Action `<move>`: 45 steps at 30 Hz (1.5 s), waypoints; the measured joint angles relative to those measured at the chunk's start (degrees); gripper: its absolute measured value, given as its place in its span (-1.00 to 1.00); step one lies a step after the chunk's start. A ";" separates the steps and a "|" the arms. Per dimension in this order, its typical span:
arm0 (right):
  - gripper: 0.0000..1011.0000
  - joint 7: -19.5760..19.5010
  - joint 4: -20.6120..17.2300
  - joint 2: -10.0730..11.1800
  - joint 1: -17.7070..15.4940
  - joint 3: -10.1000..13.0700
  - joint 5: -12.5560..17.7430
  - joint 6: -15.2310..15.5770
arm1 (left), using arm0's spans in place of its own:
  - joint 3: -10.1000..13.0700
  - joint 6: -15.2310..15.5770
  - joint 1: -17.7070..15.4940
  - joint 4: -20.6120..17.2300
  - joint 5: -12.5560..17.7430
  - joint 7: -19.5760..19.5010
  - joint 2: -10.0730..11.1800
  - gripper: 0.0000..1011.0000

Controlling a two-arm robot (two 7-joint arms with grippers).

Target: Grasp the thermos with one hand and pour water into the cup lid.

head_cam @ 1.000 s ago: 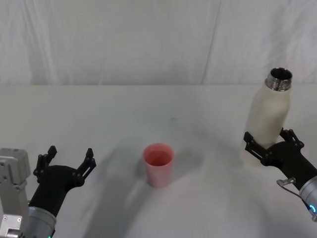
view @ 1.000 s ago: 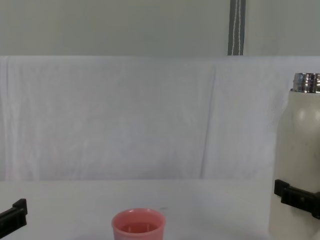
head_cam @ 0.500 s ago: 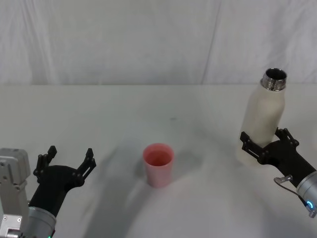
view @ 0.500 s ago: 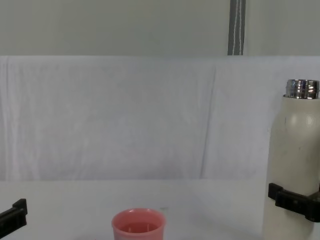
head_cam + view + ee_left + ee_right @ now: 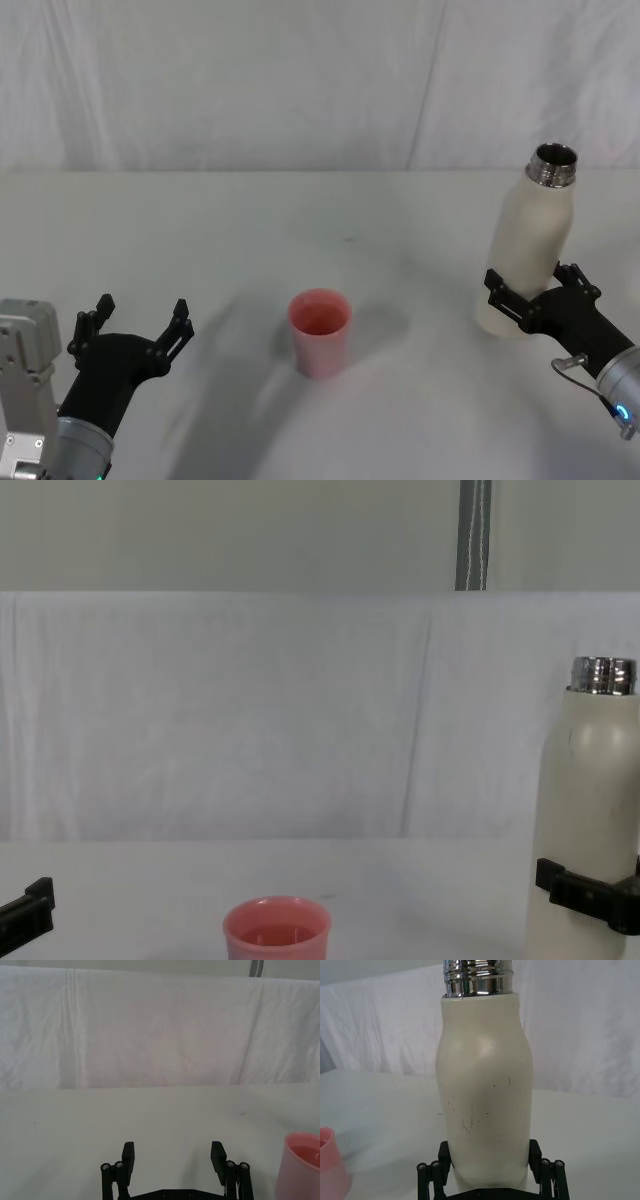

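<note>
In the head view, the thermos (image 5: pixel 531 247) is being held over the right side of the white table (image 5: pixel 300 230). Its shiny steel neck is open at the top. The right gripper (image 5: pixel 538 292) is hugging the low part of the thermos, with one black finger on each side. The cup lid (image 5: pixel 320 332) is sitting upright near the middle of the table, well apart from the thermos. The left gripper (image 5: pixel 136 324) is waiting at the near left, away from the cup lid. Its fingers are spread wide and are holding nothing.

In the left wrist view, the left gripper (image 5: pixel 173 1155) is showing two black fingers pointing up with a big gap between them. Nothing is sitting in that gap. The cup lid (image 5: pixel 300 1165) is peeking in at the edge, and something pink is showing inside it.

In the right wrist view, the thermos (image 5: pixel 484 1090) is being held straight up, close to the camera. The right gripper (image 5: pixel 490 1156) is pressing on both sides of its bottom part. Little dark scratches are showing on its cream wall. A bit of the cup lid (image 5: pixel 331 1165) is showing at the edge.

In the chest view, the thermos (image 5: pixel 588 810) is showing tall on the right. A black finger (image 5: pixel 570 888) of the right gripper is wrapping across its lower wall. The cup lid (image 5: pixel 276 932) is sitting low in the middle. A black fingertip (image 5: pixel 26 904) of the left gripper is poking in at the far left. A white cloth (image 5: pixel 250 710) is hanging behind the table.
</note>
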 joint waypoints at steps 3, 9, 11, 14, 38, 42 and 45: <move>0.90 -0.39 0.55 -0.15 0.17 -0.13 0.04 -0.37 | 0.00 0.00 0.00 0.00 0.00 0.00 0.00 0.98; 0.90 -0.75 1.19 -0.34 0.38 -0.28 0.03 -0.81 | 0.00 0.00 0.00 0.00 0.00 0.00 0.00 0.98; 0.90 -0.79 1.35 -0.40 0.49 -0.36 -0.01 -0.92 | 0.00 0.00 0.00 0.00 0.00 0.00 0.00 0.98; 0.90 -0.87 1.74 -0.51 0.71 -0.56 -0.17 -1.16 | 0.00 0.00 0.00 0.00 0.00 0.00 0.00 0.98; 0.90 -1.13 3.33 -0.70 1.94 -1.21 -1.27 -1.06 | 0.00 0.00 0.00 0.00 0.00 0.00 0.00 0.98; 0.90 -1.12 3.50 -0.77 2.04 -1.19 -1.28 -0.95 | 0.00 0.00 0.00 0.00 0.00 0.00 0.00 0.98; 0.90 -1.09 3.66 -0.84 2.08 -1.19 -1.26 -0.93 | 0.00 0.00 0.00 0.00 0.00 0.00 0.00 0.98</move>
